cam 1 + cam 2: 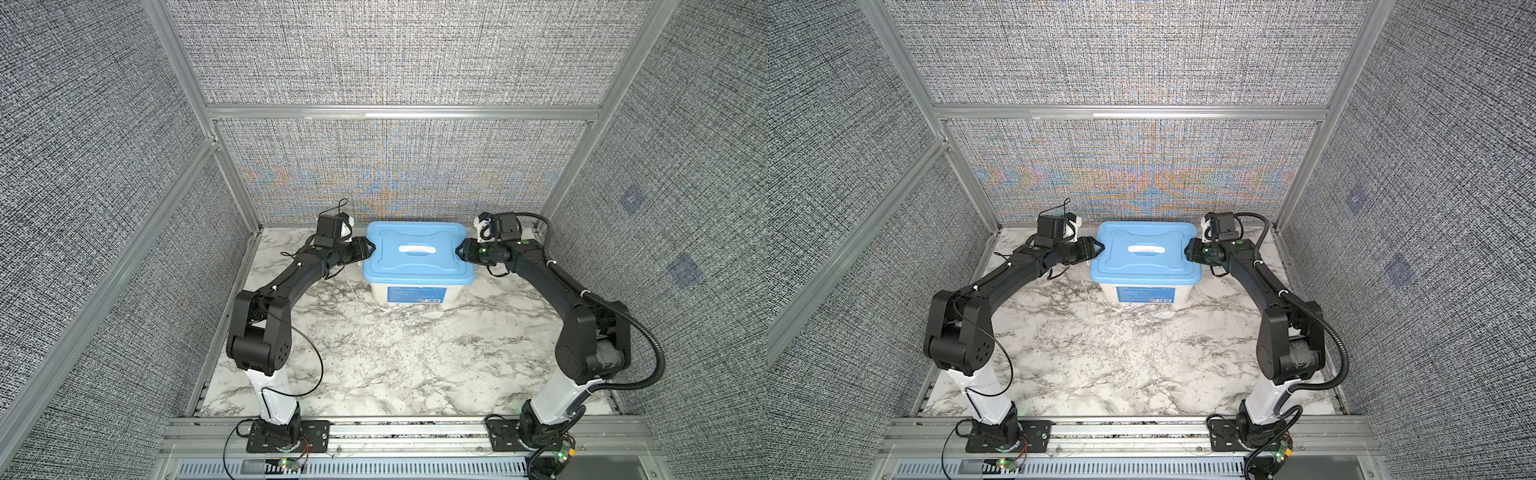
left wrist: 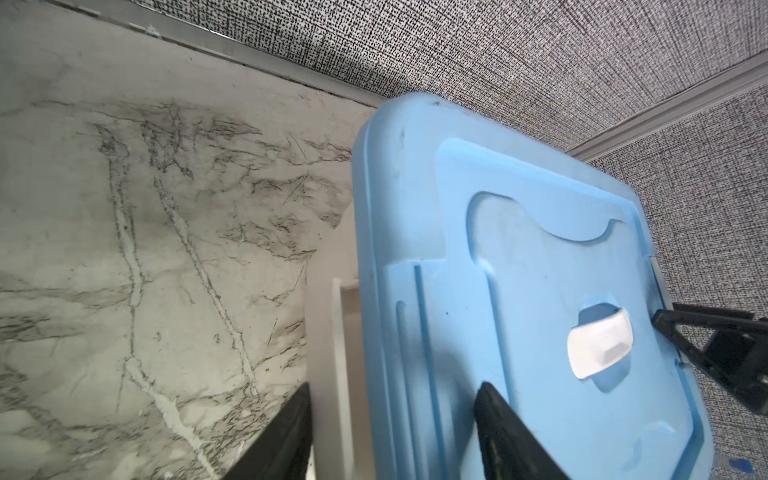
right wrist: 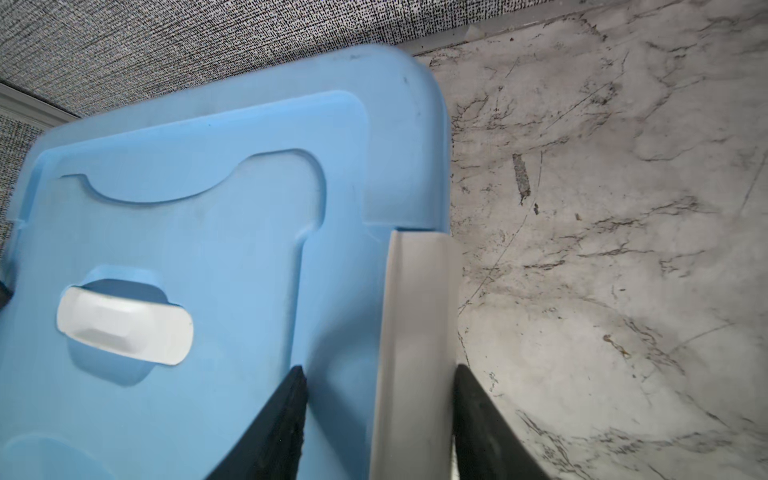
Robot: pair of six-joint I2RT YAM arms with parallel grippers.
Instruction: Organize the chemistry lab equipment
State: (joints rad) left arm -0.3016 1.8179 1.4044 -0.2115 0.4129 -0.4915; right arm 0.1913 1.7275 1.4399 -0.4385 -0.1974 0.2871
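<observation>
Both ends of the blue lid [image 1: 395, 266] are clamped right now, with the lid set on the white tub [image 1: 377, 291] at the back of the marble tabletop [image 1: 374, 357]. The left gripper [image 1: 371, 248] is closed partway on the lid's left edge and the right gripper [image 1: 459, 250] on its right edge; in each wrist view one finger [image 3: 286, 415] is laid on top of the lid and the other is pressed against a white side latch [image 3: 415, 311]. Chemistry lab equipment cannot be made out, the tub's inside being hidden under the lid.
</observation>
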